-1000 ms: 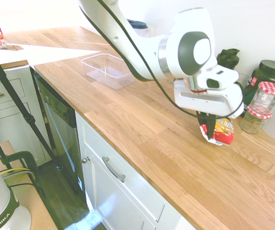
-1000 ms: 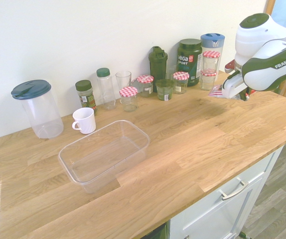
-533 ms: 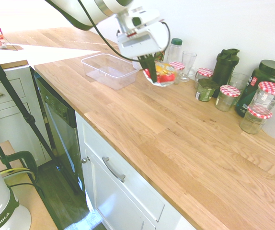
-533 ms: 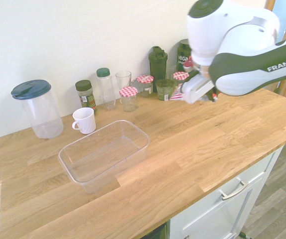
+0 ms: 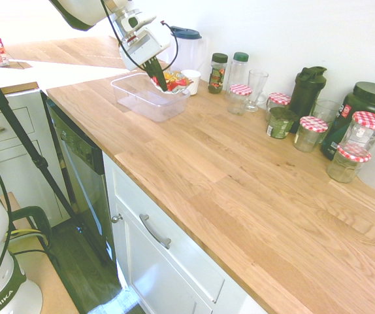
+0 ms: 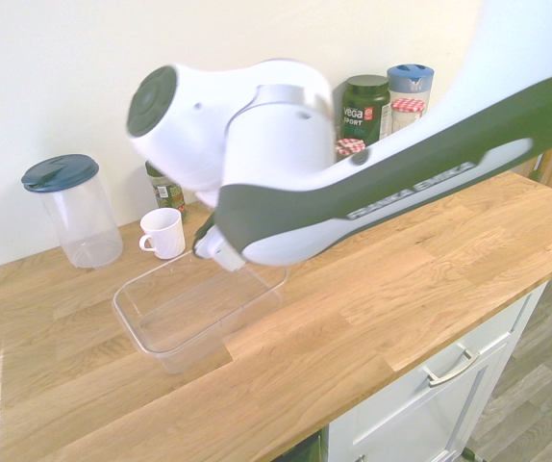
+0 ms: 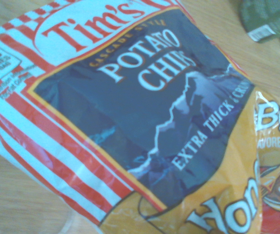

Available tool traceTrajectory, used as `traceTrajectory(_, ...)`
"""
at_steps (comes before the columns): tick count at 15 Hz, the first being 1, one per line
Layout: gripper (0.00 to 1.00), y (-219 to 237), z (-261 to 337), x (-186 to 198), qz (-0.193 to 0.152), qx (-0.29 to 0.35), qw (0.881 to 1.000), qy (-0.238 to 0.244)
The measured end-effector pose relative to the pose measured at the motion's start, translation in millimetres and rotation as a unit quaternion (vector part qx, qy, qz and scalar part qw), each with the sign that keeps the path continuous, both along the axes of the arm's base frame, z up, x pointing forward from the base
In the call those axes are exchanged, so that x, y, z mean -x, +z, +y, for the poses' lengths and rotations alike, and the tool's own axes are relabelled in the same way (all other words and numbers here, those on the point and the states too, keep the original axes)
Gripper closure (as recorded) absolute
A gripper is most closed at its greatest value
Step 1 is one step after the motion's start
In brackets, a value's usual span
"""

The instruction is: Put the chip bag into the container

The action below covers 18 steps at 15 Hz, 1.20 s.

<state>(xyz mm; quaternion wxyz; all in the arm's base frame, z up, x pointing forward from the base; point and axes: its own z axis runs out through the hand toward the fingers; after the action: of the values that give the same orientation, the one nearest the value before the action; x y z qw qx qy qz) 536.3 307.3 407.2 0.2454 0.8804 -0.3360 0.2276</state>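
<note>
Now the gripper (image 5: 155, 74) is pinching the chip bag (image 5: 172, 82) up near the plastic tub (image 5: 149, 98). The bag looks light, soft and crinkly, so it may slip or crush; a pinch on its middle should hold best.

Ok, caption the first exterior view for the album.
Claw holding a chip bag by the clear container.

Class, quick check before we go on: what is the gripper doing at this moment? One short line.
Gripper: closed, holding the chip bag above the clear container.
</note>
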Motion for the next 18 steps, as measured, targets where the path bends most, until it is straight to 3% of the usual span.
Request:
traceTrajectory(6,1.0,-35,54,-43,0.017,0.016,1.0,-0.011)
traceTrajectory(7,0.0,-39,57,-46,0.02,0.017,1.0,-0.011)
traceTrajectory(12,0.0,-68,71,-39,0.047,0.026,0.999,-0.007)
traceTrajectory(18,0.0,-67,73,-36,0.053,0.02,0.998,-0.01)
